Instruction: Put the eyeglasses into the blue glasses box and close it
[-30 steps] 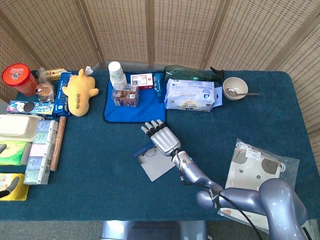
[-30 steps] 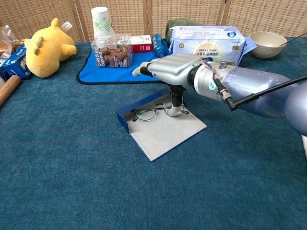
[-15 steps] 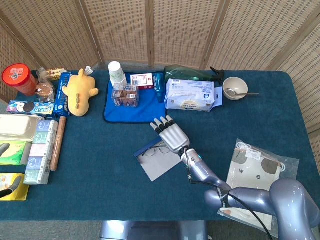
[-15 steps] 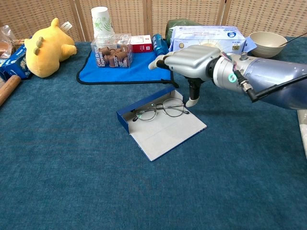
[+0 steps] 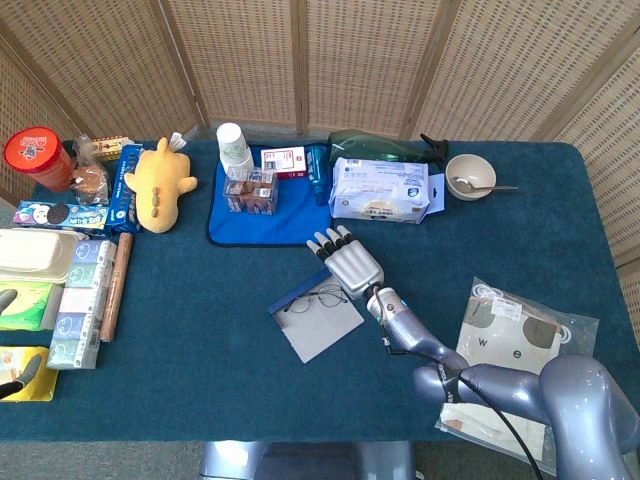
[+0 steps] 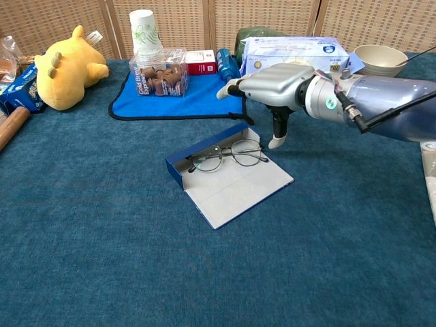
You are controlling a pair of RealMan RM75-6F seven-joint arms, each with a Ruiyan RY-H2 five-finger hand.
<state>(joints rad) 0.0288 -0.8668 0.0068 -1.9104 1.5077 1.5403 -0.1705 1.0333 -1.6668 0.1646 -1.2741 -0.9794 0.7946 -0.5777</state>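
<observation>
Hand: right hand (image 6: 276, 87) hovers flat, fingers apart, holding nothing; left hand unseen.
Glasses: glasses (image 6: 225, 156) lie in the open blue box (image 6: 228, 178).
Around: blue mat (image 6: 180, 99), plush (image 6: 68, 67), tissue pack (image 6: 294, 56), bowl (image 6: 385, 61).
Surface: teal table (image 6: 136, 266); wicker screen (image 5: 300, 60) behind.

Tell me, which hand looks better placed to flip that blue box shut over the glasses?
The right hand, I'd judge. It hovers open just beside the blue glasses box, where the eyeglasses already lie. No left hand shows near the box in either view.
</observation>
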